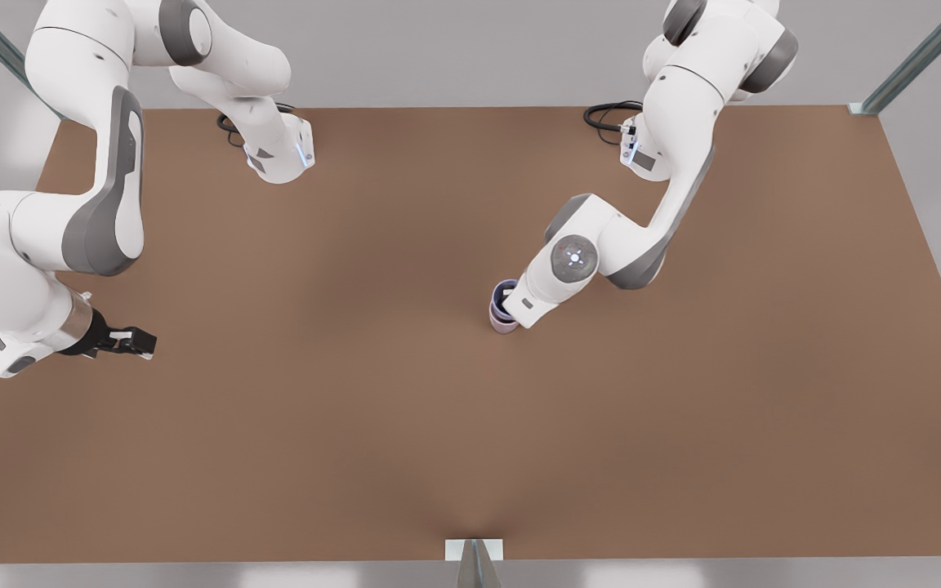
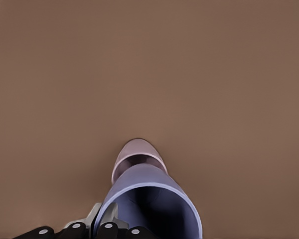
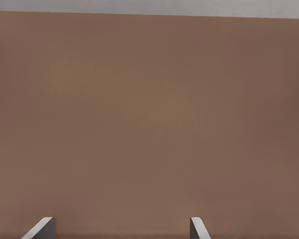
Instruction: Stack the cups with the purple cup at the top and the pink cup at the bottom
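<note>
At about 8 o'clock on the brown table (image 1: 405, 457) in the front view, the right gripper (image 1: 129, 340) hangs low near the edge, waiting; its wrist view shows the two fingertips (image 3: 40, 228) spread wide with bare tabletop between them

Just past the table's centre, toward 3 o'clock, stand the cups. The purple cup (image 2: 150, 201) is upright, mouth up, and the pink cup (image 2: 135, 158) sits directly under it. In the front view the pink cup's wall shows at 6 o'clock of the purple rim, so the two look very nearly nested. How far the purple one still has to go down I cannot tell

The left gripper (image 1: 513, 306) reaches in from 2 o'clock and pinches the purple cup at its rim. One finger (image 2: 100, 215) lies on the outside wall, and the other is probably inside, hidden

The move now turns on the shared vertical axis: both cups' long axes appear lined up, purple above pink. The left arm is by far the nearer, already on the stack. What is left, I judge, is to lower the purple cup into the pink one, then spread the fingers and lift straight up without tipping the stack
</note>
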